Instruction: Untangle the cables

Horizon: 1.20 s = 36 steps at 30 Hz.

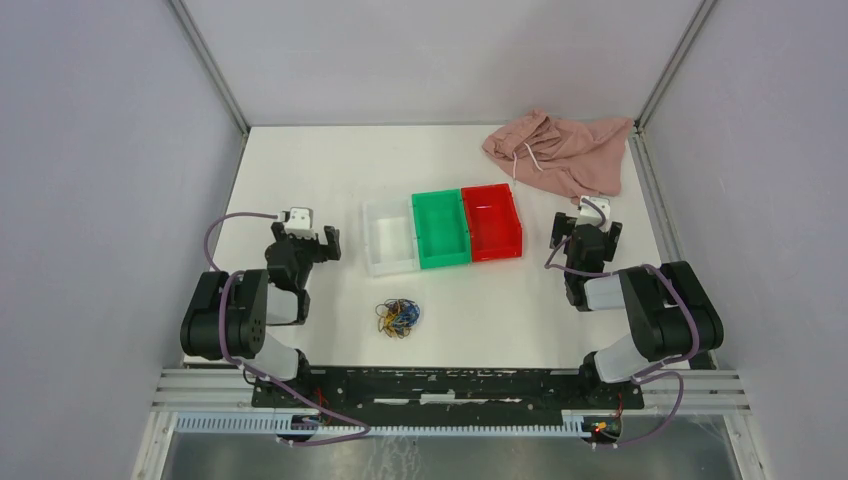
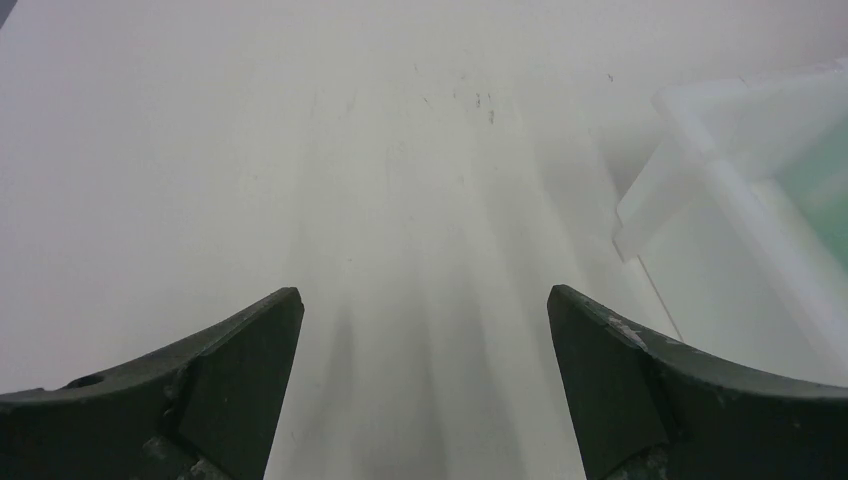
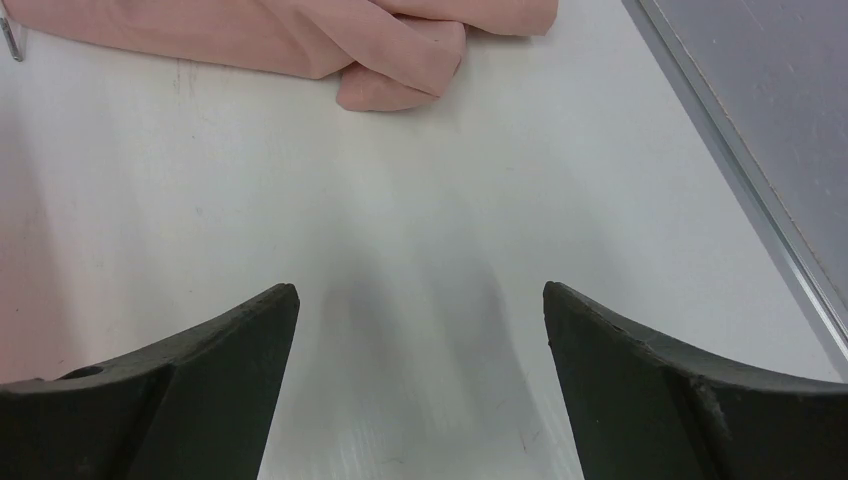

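The cables (image 1: 398, 317) lie as a small tangled clump of blue, yellow-orange and dark wires on the white table, near the front middle, in the top view only. My left gripper (image 1: 303, 237) is open and empty at the left, well behind and left of the clump; its wrist view (image 2: 424, 300) shows bare table between the jaws. My right gripper (image 1: 585, 228) is open and empty at the right, far from the clump; its wrist view (image 3: 420, 295) shows bare table between the jaws.
Three small bins stand in a row behind the clump: white (image 1: 373, 250), green (image 1: 421, 240), red (image 1: 514, 232). The white bin's corner shows in the left wrist view (image 2: 690, 170). A pink cloth (image 1: 560, 150) with a white drawstring (image 3: 300, 35) lies at the back right, also ahead of the right gripper.
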### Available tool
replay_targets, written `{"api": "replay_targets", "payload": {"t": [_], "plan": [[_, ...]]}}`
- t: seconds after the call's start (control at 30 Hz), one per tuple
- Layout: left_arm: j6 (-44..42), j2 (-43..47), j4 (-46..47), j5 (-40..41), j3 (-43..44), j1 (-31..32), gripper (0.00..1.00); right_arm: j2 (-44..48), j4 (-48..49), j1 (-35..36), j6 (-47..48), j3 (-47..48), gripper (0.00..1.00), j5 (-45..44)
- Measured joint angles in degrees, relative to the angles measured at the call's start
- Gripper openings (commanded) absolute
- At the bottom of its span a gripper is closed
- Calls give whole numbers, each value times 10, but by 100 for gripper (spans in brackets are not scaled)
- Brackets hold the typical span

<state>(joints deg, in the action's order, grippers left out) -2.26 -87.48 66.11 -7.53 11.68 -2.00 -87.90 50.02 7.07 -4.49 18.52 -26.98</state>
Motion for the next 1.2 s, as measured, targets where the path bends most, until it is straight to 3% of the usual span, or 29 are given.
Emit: {"api": "replay_targets", "payload": {"t": [0.67,0.8,1.07,1.2], "plan": [[0,9,-19,1,3,2,99,10,-6,0,1,0,100,2],[-1,61,-198,-13,91,2,99,96,-119,0,-19,21,99,-12],[-32,88,-524,-94,306,2,99,182,-438,-2,-204,215,100,-56],[-54,102,-655,-147,346,1,99,231,-526,-32,-289,227,100,13]]}}
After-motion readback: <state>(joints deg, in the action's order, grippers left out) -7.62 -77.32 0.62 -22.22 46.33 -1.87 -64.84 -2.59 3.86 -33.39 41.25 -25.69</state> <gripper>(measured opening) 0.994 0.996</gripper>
